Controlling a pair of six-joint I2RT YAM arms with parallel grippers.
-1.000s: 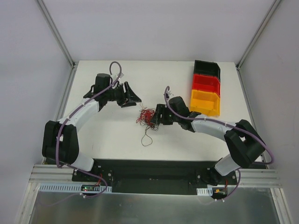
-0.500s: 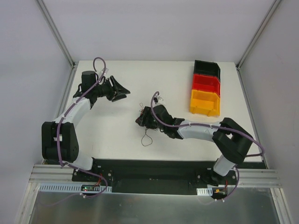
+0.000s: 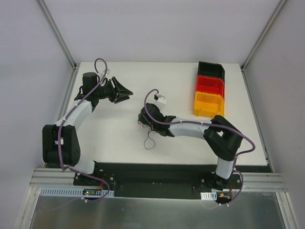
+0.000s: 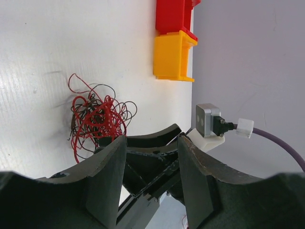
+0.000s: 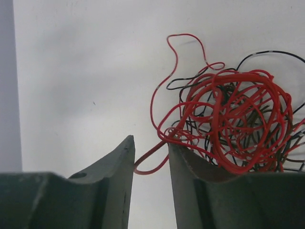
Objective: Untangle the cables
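Two arms: bolted at the 6 o'clock edge of the tabletop (image 3: 190, 76), both reaching out over it.
Tabletop: white, matt and plain; the left wrist view shows faint streaks on it.
Room: pale grey panels (image 3: 152, 28) close three sides, with slanting metal posts (image 3: 57, 33) at the 11 and 1 o'clock corners. A black plate (image 3: 152, 171) and a metal rail (image 3: 157, 188) run along the 6 o'clock edge.
Cables (image 4: 95, 117): a loose red and black tangle near the tabletop's middle, largely hidden under the right arm in the top view. It fills the 3 o'clock side of the right wrist view (image 5: 233, 124).
Loop (image 3: 150, 142): one thin dark strand lying flat at 6 o'clock of the tangle. Whether it joins the tangle is too fine to tell.
Right gripper (image 3: 143, 119): low at the tangle's edge (image 5: 150, 143). Its jaws are released with a narrow gap, and a red loop of the cables lies in that gap, unpinched.
Left gripper (image 3: 126, 91): at 10 o'clock of the tangle and well apart from it. Its jaws are spread and grasp nothing (image 4: 152, 138).
Bins: black (image 3: 210, 70), red (image 3: 209, 85) and yellow (image 3: 208, 104) stand touching in a row at the 2 o'clock corner.
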